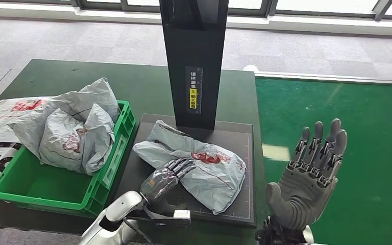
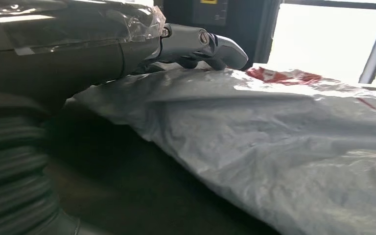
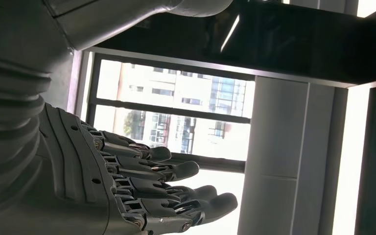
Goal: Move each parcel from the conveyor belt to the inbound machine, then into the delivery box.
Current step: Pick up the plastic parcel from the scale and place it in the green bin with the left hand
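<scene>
Your left robot hand (image 1: 169,176) rests fingers-down on the crumpled grey plastic parcel (image 1: 204,171) — whether it grips, you cannot tell — while the right robot hand (image 1: 311,176) hangs empty, fingers spread.

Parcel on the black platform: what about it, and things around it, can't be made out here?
- Left hand on the parcel: whether it grips is unclear; the underside is hidden.
- Parcel label: too blurred, head view.
- Green crate: bags cover its contents.
- Black post: top cut off.

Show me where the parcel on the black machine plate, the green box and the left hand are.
Parcel (image 1: 209,171): head view, on its grey wrapper near the red print.
Green box (image 1: 46,186): head view, on its bare floor.
Left hand (image 1: 169,176): head view, on its back, resting on the parcel.
</scene>
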